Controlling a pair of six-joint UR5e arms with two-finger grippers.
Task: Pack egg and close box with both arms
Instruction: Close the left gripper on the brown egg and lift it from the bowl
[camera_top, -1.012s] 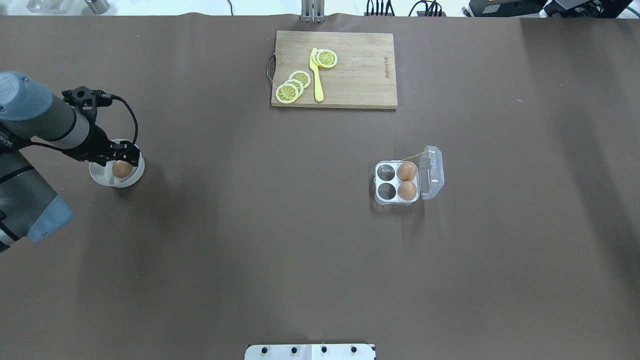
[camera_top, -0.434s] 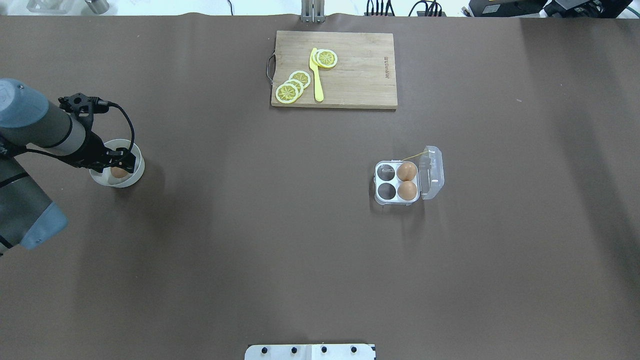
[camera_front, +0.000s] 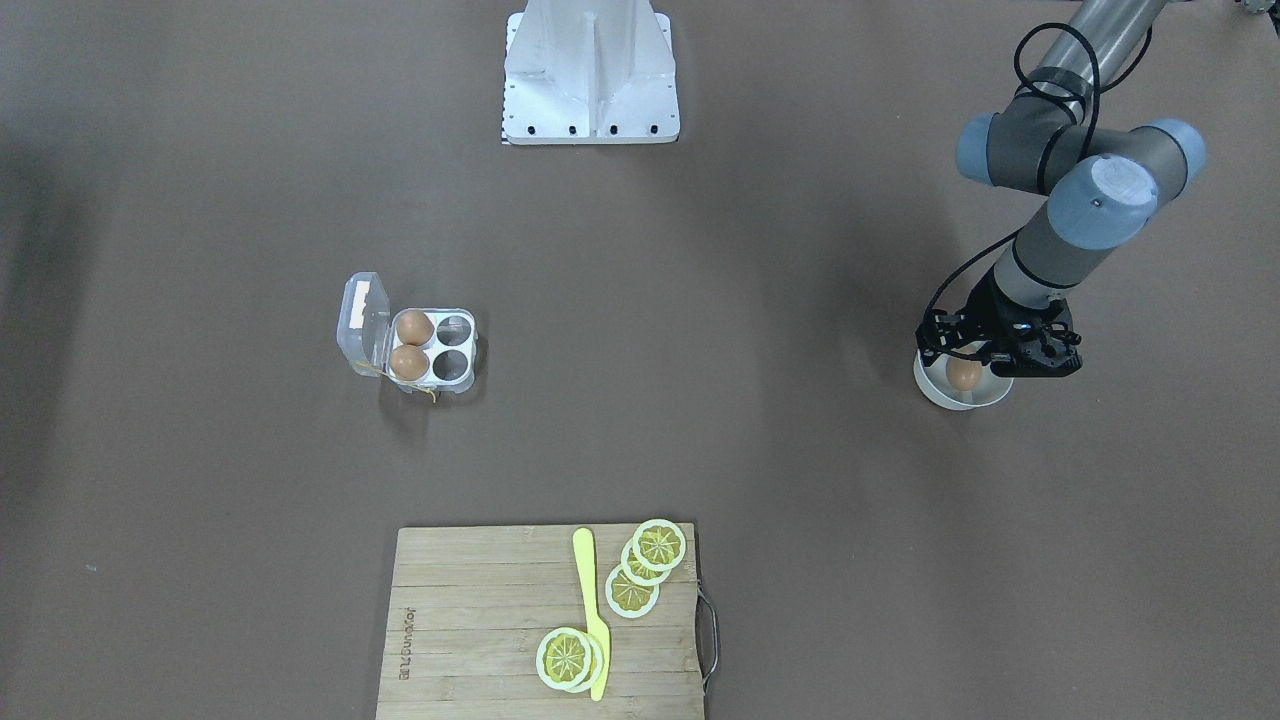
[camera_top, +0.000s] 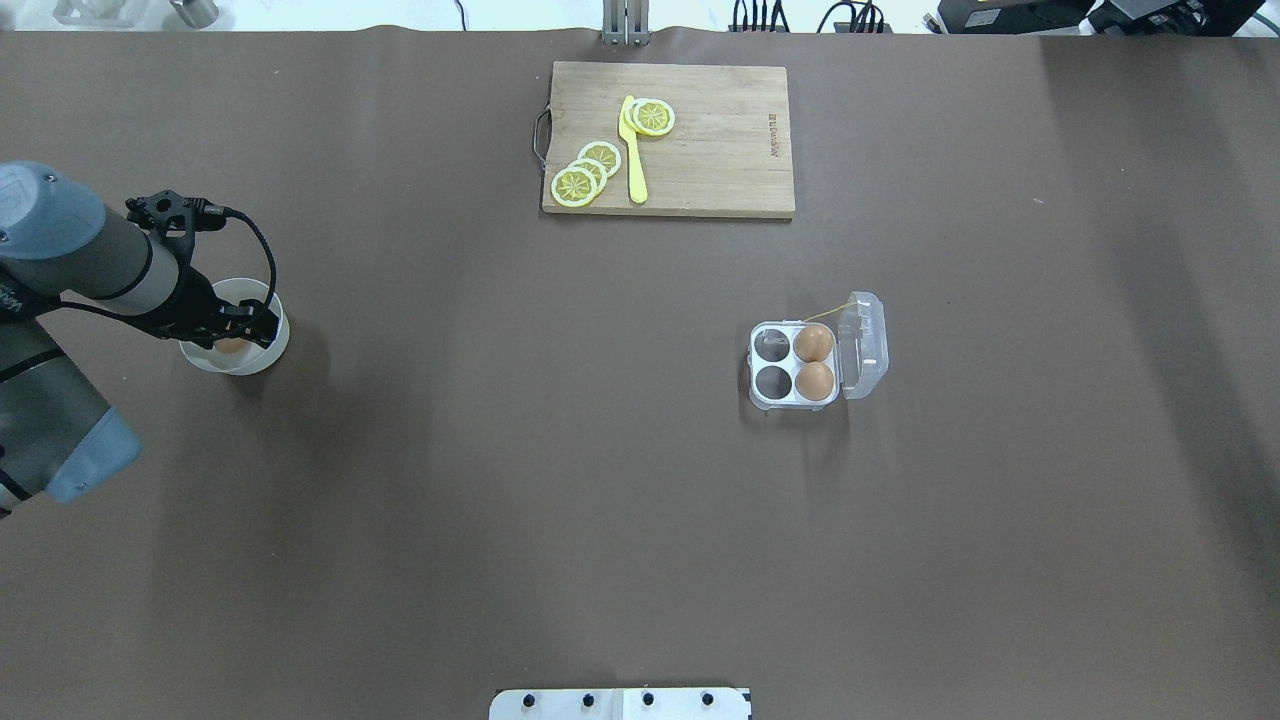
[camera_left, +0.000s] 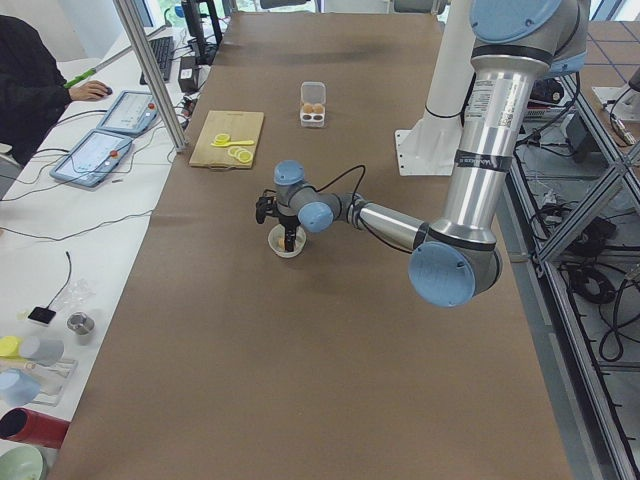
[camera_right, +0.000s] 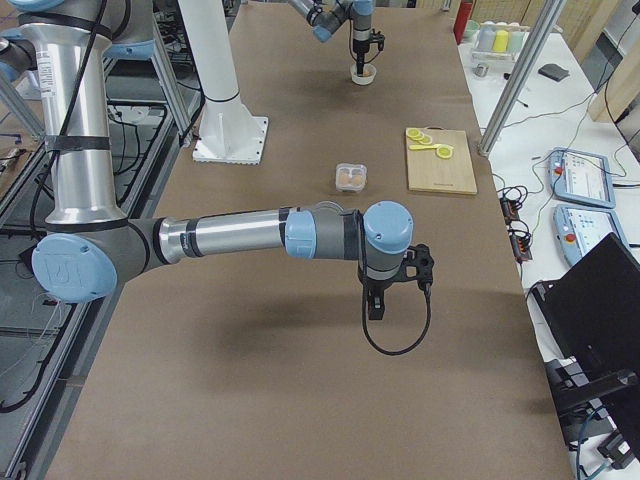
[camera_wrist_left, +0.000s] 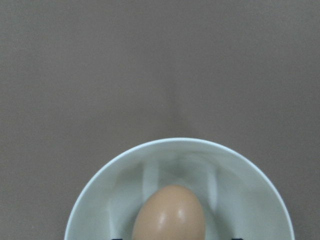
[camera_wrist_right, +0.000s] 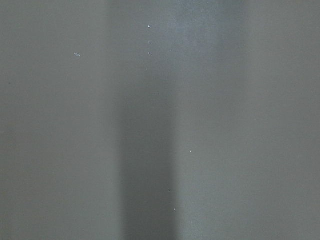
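Note:
A tan egg (camera_wrist_left: 169, 212) lies in a white bowl (camera_top: 268, 347) at the table's left side. My left gripper (camera_top: 233, 337) is down in the bowl. It is open, with a fingertip on each side of the egg and a gap to it in the left wrist view. The egg (camera_front: 964, 375) also shows under the gripper in the front view. The box (camera_top: 790, 402) stands right of centre with its clear lid (camera_top: 866, 345) open. Two eggs (camera_top: 813, 343) fill the cells next to the lid; two cells are empty. My right gripper (camera_right: 374, 308) hangs over bare table, and I cannot tell its state.
A wooden cutting board (camera_top: 710, 150) with lemon slices (camera_top: 585, 172) and a yellow knife (camera_top: 633, 150) lies at the table's far side. The robot's white base plate (camera_top: 620, 703) is at the near edge. Brown table lies between bowl and box.
My left gripper has stayed down in the bowl around the egg, which it now mostly hides from above. The box and its eggs have not moved.

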